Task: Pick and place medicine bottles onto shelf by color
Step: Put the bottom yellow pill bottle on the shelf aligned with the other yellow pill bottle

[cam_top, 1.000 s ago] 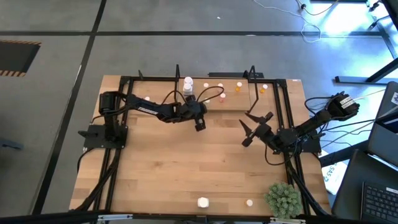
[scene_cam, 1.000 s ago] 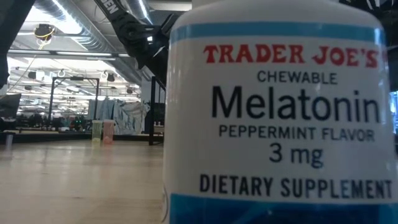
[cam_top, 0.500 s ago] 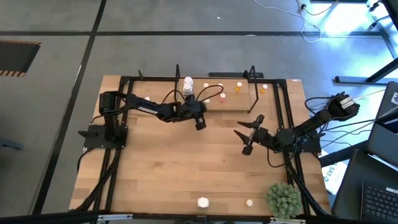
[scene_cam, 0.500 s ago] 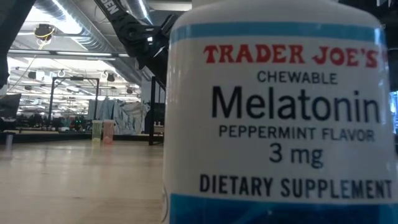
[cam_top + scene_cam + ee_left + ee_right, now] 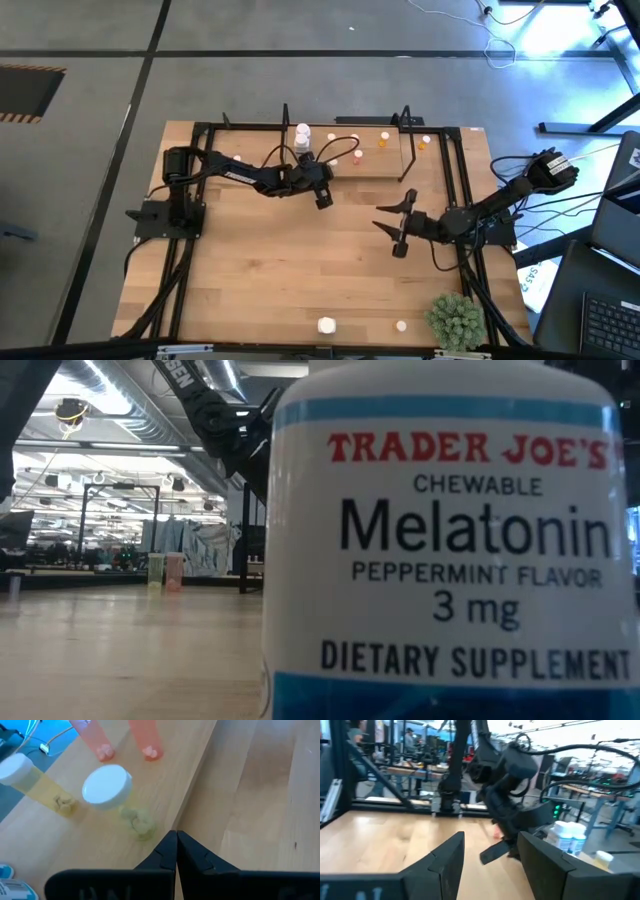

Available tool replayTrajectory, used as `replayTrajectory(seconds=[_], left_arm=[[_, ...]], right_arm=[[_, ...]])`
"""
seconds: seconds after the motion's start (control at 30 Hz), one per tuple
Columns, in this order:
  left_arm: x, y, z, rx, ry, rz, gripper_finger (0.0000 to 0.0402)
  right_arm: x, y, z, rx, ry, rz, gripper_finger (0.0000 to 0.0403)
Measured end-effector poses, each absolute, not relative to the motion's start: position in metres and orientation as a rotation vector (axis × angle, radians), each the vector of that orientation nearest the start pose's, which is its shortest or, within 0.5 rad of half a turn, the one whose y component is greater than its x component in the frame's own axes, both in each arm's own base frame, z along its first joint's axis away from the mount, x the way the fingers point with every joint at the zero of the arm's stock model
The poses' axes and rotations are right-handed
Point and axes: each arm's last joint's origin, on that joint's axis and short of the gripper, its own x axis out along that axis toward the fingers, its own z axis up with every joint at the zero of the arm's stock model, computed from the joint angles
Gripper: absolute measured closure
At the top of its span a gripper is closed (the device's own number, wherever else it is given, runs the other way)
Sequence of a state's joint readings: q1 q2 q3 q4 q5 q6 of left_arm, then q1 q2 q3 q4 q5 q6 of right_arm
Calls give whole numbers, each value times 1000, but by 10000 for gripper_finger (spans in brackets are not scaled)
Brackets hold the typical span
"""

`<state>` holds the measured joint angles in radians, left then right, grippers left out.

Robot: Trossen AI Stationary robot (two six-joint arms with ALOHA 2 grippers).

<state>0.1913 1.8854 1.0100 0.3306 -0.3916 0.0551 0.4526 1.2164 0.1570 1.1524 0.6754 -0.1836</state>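
Two bottles remain loose at the near edge of the table (image 5: pixel 250 270), a chunky white bottle (image 5: pixel 326 325) and a smaller pale bottle (image 5: pixel 401 325) beside the green plant (image 5: pixel 455 318), both standing upright with their caps showing from above. The right claw (image 5: pixel 392 227) hangs over the middle of the table with its fingers spread apart and nothing between them; the loose bottles lie well apart from it, toward the near edge, and this arm looks the nearer of the two to them, so the next pick is probably its job. The left claw (image 5: pixel 321 199) sits just beside the front edge of the shelf (image 5: pixel 400 160) at the far side, its fingers pressed together and empty; in the left wrist view the closed tips point at the shelf's pale base, where a yellowish bottle with a white cap (image 5: pixel 112 795) stands near a second yellowish bottle (image 5: pixel 30 780) and two pink bottles (image 5: pixel 145 737).
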Motion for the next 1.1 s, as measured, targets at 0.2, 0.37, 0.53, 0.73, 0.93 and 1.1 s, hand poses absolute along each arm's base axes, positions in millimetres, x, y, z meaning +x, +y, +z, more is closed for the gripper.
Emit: replayTrajectory(seconds=[0.2, 0.37, 0.53, 0.73, 0.93, 1.1], left_arm=[[377, 82, 156, 116, 566, 546, 401], [378, 77, 156, 130, 568, 530, 401], [378, 76, 156, 143, 572, 526, 401], [378, 77, 156, 146, 568, 547, 402], [377, 84, 157, 120, 558, 573, 402], [377, 90, 158, 107, 536, 572, 402]], right_arm=[[178, 67, 175, -90, -34, -193, 215], [190, 67, 183, -78, 128, -123, 215], [208, 62, 208, -25, 421, -42, 215], [215, 58, 231, -70, 477, -3, 215], [216, 54, 232, -66, 473, -23, 215], [216, 54, 231, -67, 473, -22, 215]])
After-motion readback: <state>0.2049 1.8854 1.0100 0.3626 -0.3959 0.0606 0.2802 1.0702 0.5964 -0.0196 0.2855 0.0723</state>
